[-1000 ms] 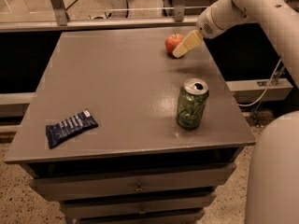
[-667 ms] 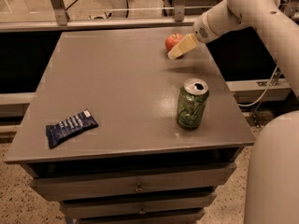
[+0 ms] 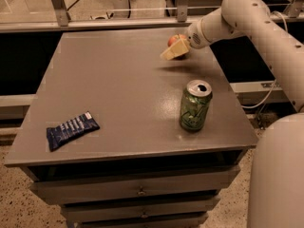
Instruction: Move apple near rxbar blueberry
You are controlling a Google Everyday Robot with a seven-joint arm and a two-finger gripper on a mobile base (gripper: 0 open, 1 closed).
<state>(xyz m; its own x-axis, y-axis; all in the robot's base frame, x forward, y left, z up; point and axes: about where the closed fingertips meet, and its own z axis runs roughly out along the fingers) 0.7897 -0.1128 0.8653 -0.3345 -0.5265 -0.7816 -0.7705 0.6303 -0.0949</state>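
gripper has closed in on the apple, long carry ahead

since a second ago i have brought the gripper (image 3: 172, 51) in from the apple's right side, and it now overlaps the lower front of the apple (image 3: 176, 38). the apple itself has hardly shifted. it is right at the jaws, near the table's (image 3: 118, 80) far right edge. i cannot tell whether the jaws are clenched on it or merely around it, as the far side is hidden. i also cannot say whether the fruit is off the surface, though a shadow lies on the table just below the jaws.

my reading is that the reach is done and the grasp is being made or has only just been made. the carry itself has not begun.

the rxbar blueberry (image 3: 72, 129) lies well away from the jaws, down and to the left in the camera view, close to the near left corner. it is about as far from the apple as the table allows.

a green can (image 3: 194, 106) stands upright, nearer the camera than the jaws and slightly to the right. it is off the straight diagonal to the bar, so i judge the path open, though the arm (image 3: 247, 13) should swing clear of it.
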